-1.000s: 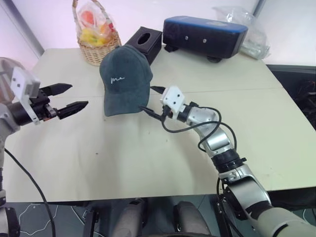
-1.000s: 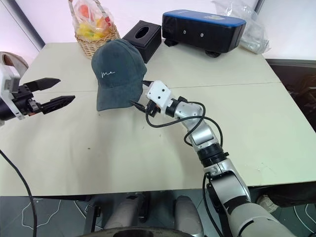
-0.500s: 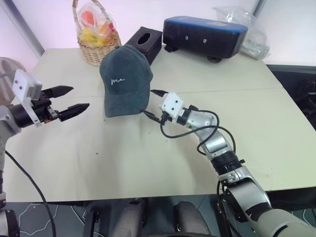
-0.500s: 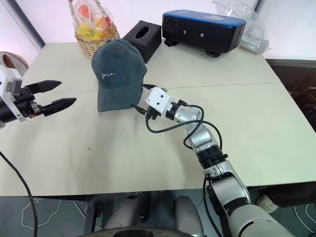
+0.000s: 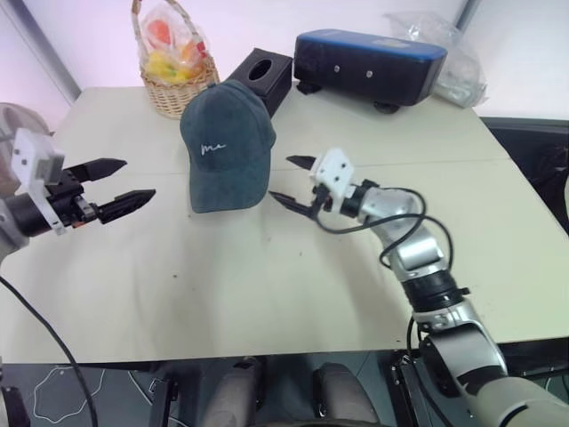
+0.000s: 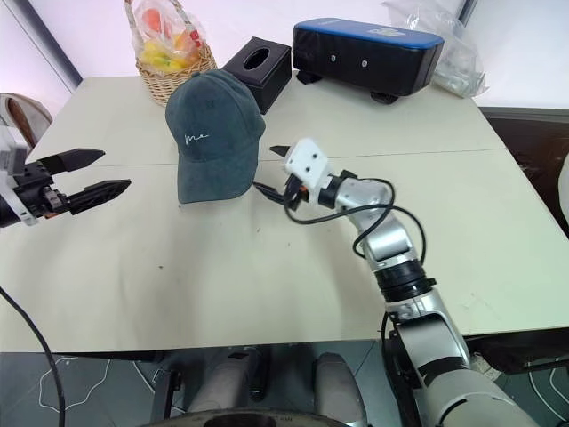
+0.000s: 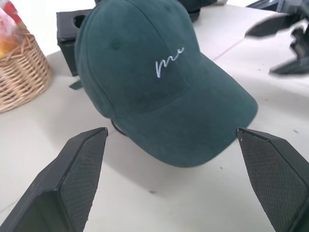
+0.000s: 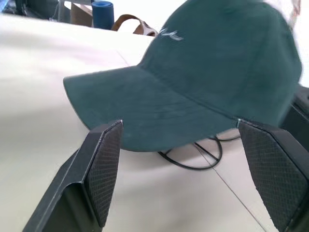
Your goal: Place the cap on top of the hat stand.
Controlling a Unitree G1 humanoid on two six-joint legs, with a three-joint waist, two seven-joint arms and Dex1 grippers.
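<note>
On the pale table [image 5: 222, 294], as the left eye view has it, one cap [image 5: 226, 147] is seen seated over the hat stand, brim toward the near edge and white script showing on its front; the placement is judged essentially done, with only the clearing of the arms left. One left gripper [image 5: 114, 186] is held well to the left of the cap with its two black fingers spread apart and nothing between them. One right gripper [image 5: 296, 182] is held just right of the brim, its fingers likewise wide apart and empty, apart from the cap. At the far side, one wicker basket [image 5: 175, 84] of wrapped fruit, one black tissue box [image 5: 260, 76], one dark blue case [image 5: 369, 65] and a clear plastic bag [image 5: 444, 55] are counted. From the right eye view the same layout is given, and a gap is seen between the right fingers and the brim. By the left wrist view, the cap is shown between the parted fingers [image 7: 72, 179] but beyond them, untouched. By the right wrist view, thin black wire of the hat stand [image 8: 203, 157] is made out under the brim, its coiled base resting on the table, one stand in all.
</note>
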